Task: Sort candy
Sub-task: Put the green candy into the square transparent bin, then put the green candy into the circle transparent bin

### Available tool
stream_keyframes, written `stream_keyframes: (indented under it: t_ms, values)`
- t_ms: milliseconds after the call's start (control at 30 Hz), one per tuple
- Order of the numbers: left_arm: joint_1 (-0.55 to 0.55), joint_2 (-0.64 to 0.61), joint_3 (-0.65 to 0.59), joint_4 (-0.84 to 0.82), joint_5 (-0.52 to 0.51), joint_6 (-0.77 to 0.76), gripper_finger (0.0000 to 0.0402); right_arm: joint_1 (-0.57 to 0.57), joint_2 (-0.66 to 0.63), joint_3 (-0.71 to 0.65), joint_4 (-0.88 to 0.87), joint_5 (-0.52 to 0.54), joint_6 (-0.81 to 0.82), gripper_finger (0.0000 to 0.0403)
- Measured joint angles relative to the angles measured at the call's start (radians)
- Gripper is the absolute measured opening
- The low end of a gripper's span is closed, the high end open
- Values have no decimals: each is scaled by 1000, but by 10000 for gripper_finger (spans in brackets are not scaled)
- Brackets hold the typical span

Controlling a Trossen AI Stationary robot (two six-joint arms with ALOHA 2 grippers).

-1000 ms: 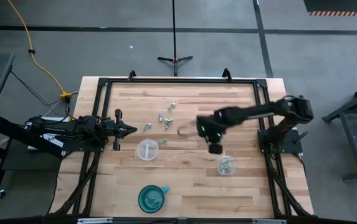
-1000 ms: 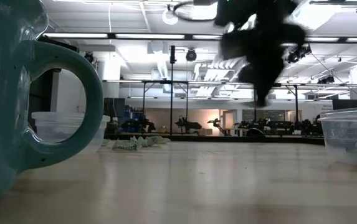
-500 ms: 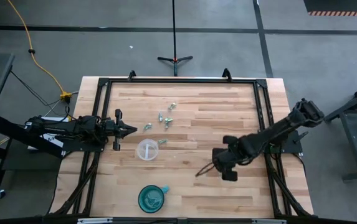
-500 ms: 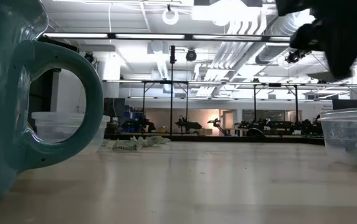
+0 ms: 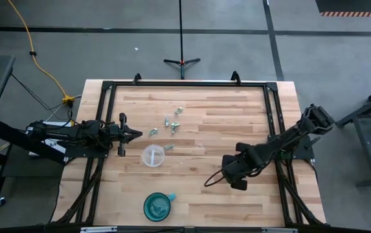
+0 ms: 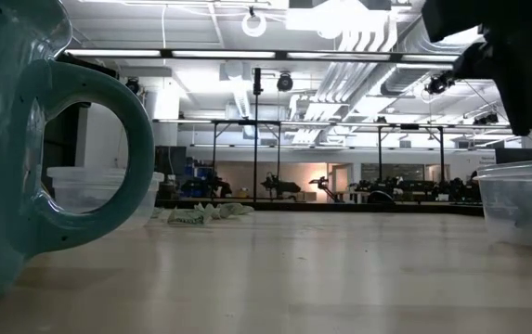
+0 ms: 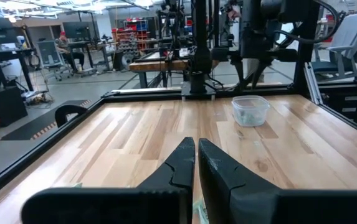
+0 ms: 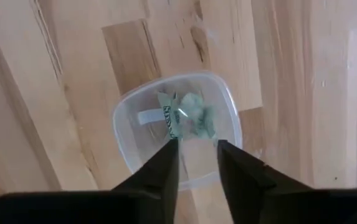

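Several pale green and silvery candies point(image 5: 172, 122) lie loose on the wooden table, far of centre; one more point(image 5: 168, 147) lies beside an empty clear cup point(image 5: 152, 156). A second clear cup point(image 8: 177, 127) near the right side holds a few candies point(image 8: 190, 118); it also shows in the left wrist view point(image 7: 250, 111). My right gripper point(image 8: 197, 152) hangs open and empty just above this cup, hiding it in the high view point(image 5: 234, 175). My left gripper point(image 5: 136, 134) is slightly open and empty at the table's left edge, level, pointing toward the loose candies.
A round teal mug with a handle point(image 5: 158, 206) stands near the front edge, left of centre, and fills the low view's left side point(image 6: 24, 139). A black frame point(image 5: 185, 84) runs around the table. Bare wood lies between the two cups.
My right gripper has swung from the table's middle toward the near right and now hangs over the right clear cup, which it covers in the high view. It is still moving.
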Motion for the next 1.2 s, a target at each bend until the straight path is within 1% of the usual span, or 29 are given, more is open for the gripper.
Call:
stream_keyframes:
  t_ms: [67, 100, 133, 200, 233, 300, 367, 433, 500, 567, 633, 700, 767, 867, 967, 1100, 1200]
  values:
    - [0, 0, 0, 0, 0, 0, 56, 0, 0, 0, 3, 3, -13, 123]
    - [0, 0, 0, 0, -1, 0, 56, 0, 0, 0, 14, 34, -35, 131]
    - [0, 0, 0, 0, -1, 0, 56, 1, 0, 0, 43, 88, -69, 136]
    - [0, 0, 0, 0, -1, 0, 56, 0, 0, 0, 157, 227, -188, 142]
    - [0, 0, 0, 0, -2, 0, 56, -11, 0, 0, 227, 272, -258, 142]
    - [0, 0, 0, 0, -4, 0, 56, -55, 0, -7, 367, 288, -406, 138]
    - [0, 0, 0, 0, -4, 0, 56, -125, -16, -62, 536, 236, -551, 127]
    - [0, 0, 0, 1, -4, 0, 56, -220, -36, -151, 706, 128, -677, 114]
    - [0, 0, 0, 0, -4, 0, 56, -326, -49, -249, 915, 11, -770, 100]
    - [0, 0, 0, 1, -4, 0, 56, -433, -71, -337, 1085, -52, -829, 86]
    - [0, 0, 0, 1, -4, 0, 56, -526, -103, -421, 1242, -86, -856, 74]
    - [0, 0, 0, 0, -4, 0, 56, -600, -153, -508, 1382, -131, -873, 63]
    - [0, 0, 0, 1, -4, 0, 56, -657, -231, -590, 1475, -163, -880, 55]
    - [0, 0, 0, 1, -3, 0, 56, -709, -384, -694, 1494, -164, -845, 44]
    - [0, 0, 0, 1, -3, 0, 56, -722, -555, -760, 1403, -162, -814, 36]
    - [0, 0, 0, 1, -3, 0, 56, -698, -793, -795, 1206, -147, -759, 32]
    - [0, 0, 0, 1, -3, 0, 56, -662, -929, -854, 1184, -133, -701, 35]
